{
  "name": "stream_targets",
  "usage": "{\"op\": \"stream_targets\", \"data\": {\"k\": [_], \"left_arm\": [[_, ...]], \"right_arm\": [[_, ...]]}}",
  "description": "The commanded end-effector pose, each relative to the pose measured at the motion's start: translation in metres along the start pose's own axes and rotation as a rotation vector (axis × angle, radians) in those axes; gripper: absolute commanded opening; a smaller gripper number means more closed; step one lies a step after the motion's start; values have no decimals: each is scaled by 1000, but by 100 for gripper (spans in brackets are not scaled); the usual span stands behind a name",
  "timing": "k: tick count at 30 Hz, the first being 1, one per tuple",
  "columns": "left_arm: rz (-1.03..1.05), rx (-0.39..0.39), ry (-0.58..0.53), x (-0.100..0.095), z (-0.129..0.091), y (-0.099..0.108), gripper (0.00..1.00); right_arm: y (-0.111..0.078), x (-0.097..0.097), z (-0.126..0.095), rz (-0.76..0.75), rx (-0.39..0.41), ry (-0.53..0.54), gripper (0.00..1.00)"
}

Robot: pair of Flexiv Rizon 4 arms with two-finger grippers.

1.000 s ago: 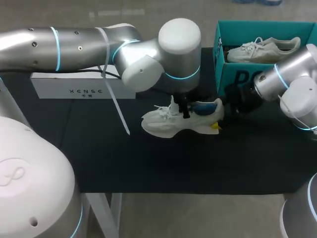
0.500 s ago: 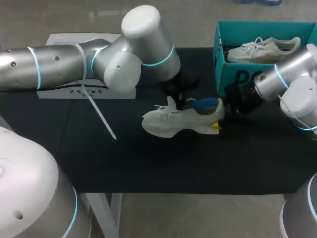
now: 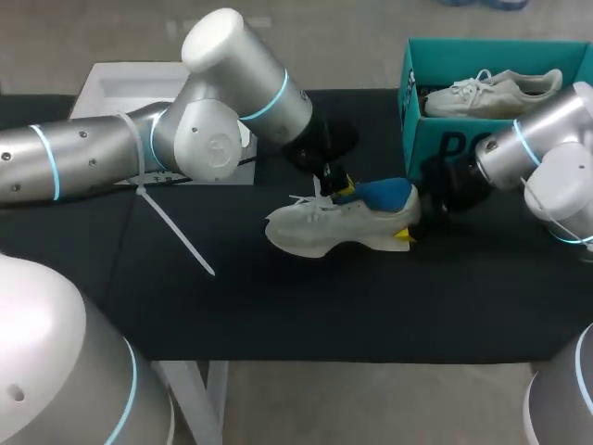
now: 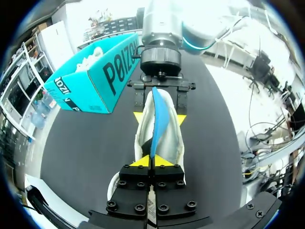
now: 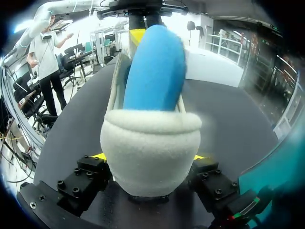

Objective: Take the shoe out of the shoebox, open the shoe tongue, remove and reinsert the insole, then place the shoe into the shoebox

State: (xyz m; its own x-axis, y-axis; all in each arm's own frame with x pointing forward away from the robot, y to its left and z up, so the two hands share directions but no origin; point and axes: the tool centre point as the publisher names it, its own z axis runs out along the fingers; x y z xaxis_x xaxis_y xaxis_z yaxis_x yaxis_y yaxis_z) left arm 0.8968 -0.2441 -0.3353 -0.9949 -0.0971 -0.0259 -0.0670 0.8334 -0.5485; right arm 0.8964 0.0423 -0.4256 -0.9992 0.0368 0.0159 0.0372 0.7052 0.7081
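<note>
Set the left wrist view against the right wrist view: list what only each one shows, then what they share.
Only the left wrist view shows the left hand shut on the thin edge of the blue insole, and the whole long side of the teal shoebox. Only the right wrist view shows the padded heel of the white shoe from behind, and the insole's broad face. Both show the right hand clamping the heel, the insole standing partly out of the shoe, and the black table.
</note>
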Motion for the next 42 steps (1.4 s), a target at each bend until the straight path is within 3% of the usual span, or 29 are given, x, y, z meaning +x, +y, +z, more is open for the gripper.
{"op": "stream_targets", "data": {"k": [1, 7, 14, 21, 26, 32, 35, 42], "left_arm": [[-10, 4, -10, 1, -9, 9, 0], [-22, 38, -18, 1, -19, 10, 0], [25, 142, 8, 0, -34, -26, 0], [24, 186, 43, -10, -25, -49, 0], [75, 252, 59, -6, -35, -84, 0], [149, 338, 100, 3, -64, -125, 0], [211, 297, 103, 15, -85, -141, 0], [211, 297, 103, 15, -85, -141, 0]], "right_arm": [[-5, 0, 9, 0, 4, 0, 0], [-5, 0, 9, 0, 4, 0, 0], [-5, 0, 9, 0, 4, 0, 0], [-5, 0, 9, 0, 4, 0, 0], [-5, 0, 9, 0, 4, 0, 0], [-5, 0, 9, 0, 4, 0, 0], [-5, 0, 9, 0, 4, 0, 0], [-5, 0, 9, 0, 4, 0, 0]]}}
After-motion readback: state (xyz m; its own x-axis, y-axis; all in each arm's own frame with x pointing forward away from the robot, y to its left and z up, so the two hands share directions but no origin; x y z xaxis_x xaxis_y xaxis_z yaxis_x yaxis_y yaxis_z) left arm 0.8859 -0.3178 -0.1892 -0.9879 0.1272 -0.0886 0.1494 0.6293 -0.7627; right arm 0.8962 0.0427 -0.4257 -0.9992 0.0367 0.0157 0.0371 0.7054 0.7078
